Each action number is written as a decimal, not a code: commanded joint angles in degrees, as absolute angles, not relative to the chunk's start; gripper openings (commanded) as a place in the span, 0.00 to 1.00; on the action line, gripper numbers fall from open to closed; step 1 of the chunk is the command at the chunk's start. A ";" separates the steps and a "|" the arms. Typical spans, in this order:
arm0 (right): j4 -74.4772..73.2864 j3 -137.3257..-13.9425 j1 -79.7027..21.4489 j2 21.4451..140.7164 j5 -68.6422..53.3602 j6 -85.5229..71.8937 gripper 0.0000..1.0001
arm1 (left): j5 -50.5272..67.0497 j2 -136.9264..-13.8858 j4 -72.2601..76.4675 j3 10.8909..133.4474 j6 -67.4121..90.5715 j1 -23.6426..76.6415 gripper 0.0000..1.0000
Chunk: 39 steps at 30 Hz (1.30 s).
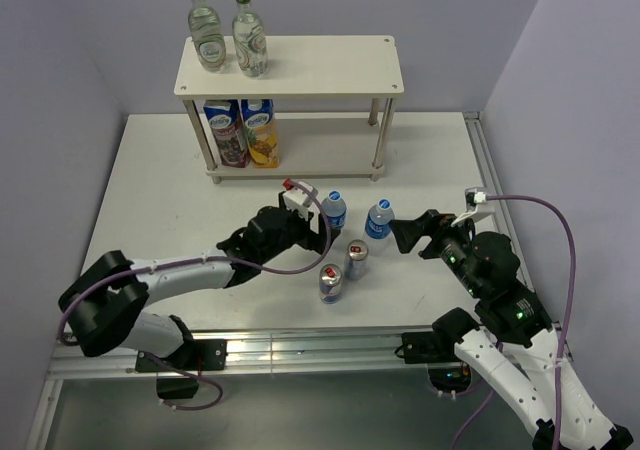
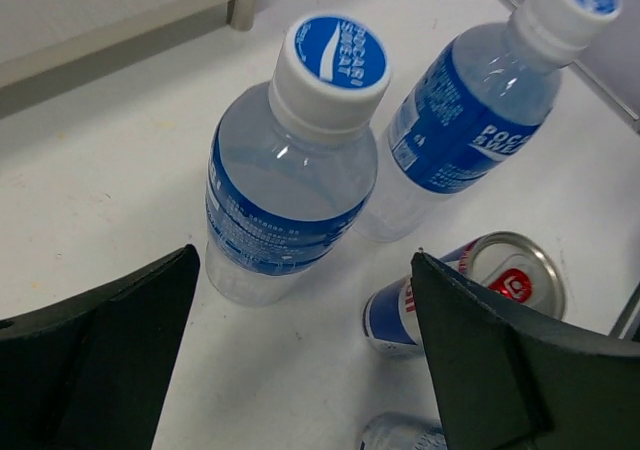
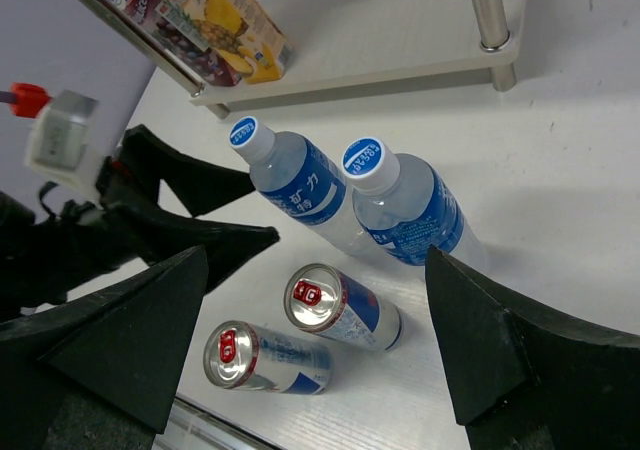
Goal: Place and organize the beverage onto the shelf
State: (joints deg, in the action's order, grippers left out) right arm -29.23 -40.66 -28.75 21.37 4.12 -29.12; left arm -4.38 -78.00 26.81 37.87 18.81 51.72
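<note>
The cream two-tier shelf point(image 1: 320, 65) stands at the back of the table. Two glass bottles point(image 1: 228, 35) stand on its top board at the left, and two juice cartons point(image 1: 243, 133) on its lower board. Two blue-labelled plastic bottles point(image 1: 334, 210) point(image 1: 379, 219) and two cans point(image 1: 357, 259) point(image 1: 331, 283) stand on the table. My left gripper point(image 1: 318, 232) is open and empty, its jaws just short of the left bottle point(image 2: 290, 160). My right gripper point(image 1: 403, 235) is open and empty, just right of the right bottle point(image 3: 405, 205), with the cans point(image 3: 340, 305) between its fingers in the right wrist view.
The shelf's lower board point(image 3: 400, 30) and a metal post point(image 3: 487, 10) lie beyond the bottles. The second bottle point(image 2: 480, 110) and a can point(image 2: 480, 290) sit close to my left gripper's right finger. Purple walls enclose the table on three sides.
</note>
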 commanded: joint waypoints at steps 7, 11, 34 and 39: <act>-27.60 -40.08 -29.18 22.41 4.31 -29.27 0.96 | -8.52 -89.64 39.80 42.36 17.84 51.94 0.89; -27.42 -40.08 -29.18 23.20 4.04 -29.09 0.96 | -9.84 -94.65 42.45 45.08 17.32 51.94 0.67; -26.98 -39.99 -29.18 23.64 5.54 -29.35 0.93 | -25.57 -91.40 -1.99 101.49 6.24 51.94 0.00; -26.89 -39.73 -29.18 23.12 5.36 -29.36 0.93 | -28.47 -94.13 -3.43 111.79 3.26 51.86 0.00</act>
State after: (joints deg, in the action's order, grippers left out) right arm -29.19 -40.05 -28.75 23.46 4.95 -29.36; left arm -24.84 -96.01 -7.03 105.10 6.72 51.83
